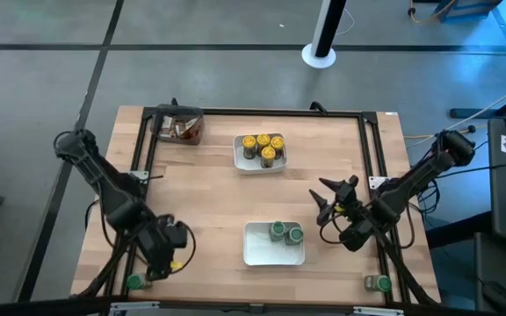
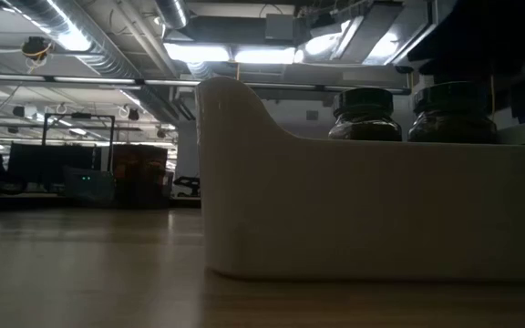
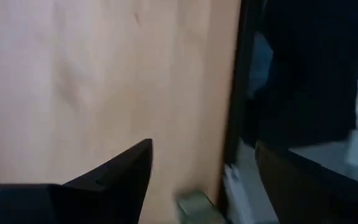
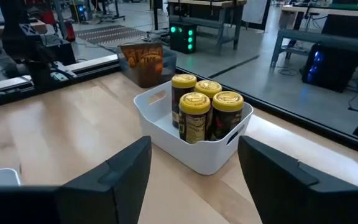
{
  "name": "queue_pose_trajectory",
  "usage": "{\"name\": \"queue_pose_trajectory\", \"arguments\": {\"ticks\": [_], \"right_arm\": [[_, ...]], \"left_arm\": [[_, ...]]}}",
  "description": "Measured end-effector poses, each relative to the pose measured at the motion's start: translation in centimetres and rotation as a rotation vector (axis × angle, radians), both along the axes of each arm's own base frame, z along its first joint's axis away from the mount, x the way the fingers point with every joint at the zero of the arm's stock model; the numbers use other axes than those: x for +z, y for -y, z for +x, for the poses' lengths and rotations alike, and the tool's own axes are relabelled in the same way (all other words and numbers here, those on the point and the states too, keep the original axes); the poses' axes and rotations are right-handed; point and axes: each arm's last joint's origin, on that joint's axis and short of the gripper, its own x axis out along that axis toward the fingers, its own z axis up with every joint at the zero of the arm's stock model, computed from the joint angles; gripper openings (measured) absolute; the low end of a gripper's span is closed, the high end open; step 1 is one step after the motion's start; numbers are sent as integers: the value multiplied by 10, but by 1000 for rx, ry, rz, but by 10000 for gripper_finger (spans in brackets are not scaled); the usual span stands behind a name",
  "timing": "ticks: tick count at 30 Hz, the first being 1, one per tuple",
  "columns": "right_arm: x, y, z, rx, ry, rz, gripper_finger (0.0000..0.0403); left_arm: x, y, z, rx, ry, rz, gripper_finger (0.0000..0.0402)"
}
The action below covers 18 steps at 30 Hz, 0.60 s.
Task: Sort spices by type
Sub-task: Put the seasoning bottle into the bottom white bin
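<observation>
Spice sort, mid-run: 2 trays loaded, 2 green-lid jars loose at tabletop's near edge

Far white tray [image 1: 259, 163], approx 12 o'clock from tabletop [image 1: 209, 193] centre, holds 4 yellow-lid jars [image 1: 263, 147] packed tight; near white tray [image 1: 251, 252] at 6 o'clock holds 2 green-lid jars [image 1: 285, 233] in its right end, rest bare. Dark bin [image 1: 179, 126] at 11 o'clock has brown-orange packets [image 1: 183, 130] inside. Loose green-lid jar [image 1: 134, 283] at 7 o'clock, just beside left tool [image 1: 167, 263]; that tool is part open. 2nd loose green-lid jar [image 1: 377, 283] at 5 o'clock corner. Right tool [image 1: 326, 198] at 3 o'clock, fingers spread wide, gripping nothing, aimed at the yellow-lid tray
</observation>
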Motion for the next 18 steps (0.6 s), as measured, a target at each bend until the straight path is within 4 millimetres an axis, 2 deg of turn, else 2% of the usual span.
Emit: {"name": "queue_pose_trajectory", "arguments": {"ticks": [4, 7, 13, 18], "right_arm": [[-3, -3, 4, -2, 12, 7, 241], [-4, -6, 6, -1, 28, 20, 241], [-10, -14, 15, 31, 30, 83, 241], [-17, -21, 22, 96, -23, 104, 241]], "left_arm": [[-11, 19, -9, 76, -205, -83, 269], [-18, 34, -21, 122, -288, -87, 269], [-26, 58, -47, 216, -347, -71, 269], [-28, 67, -63, 252, -316, -41, 269]]}}
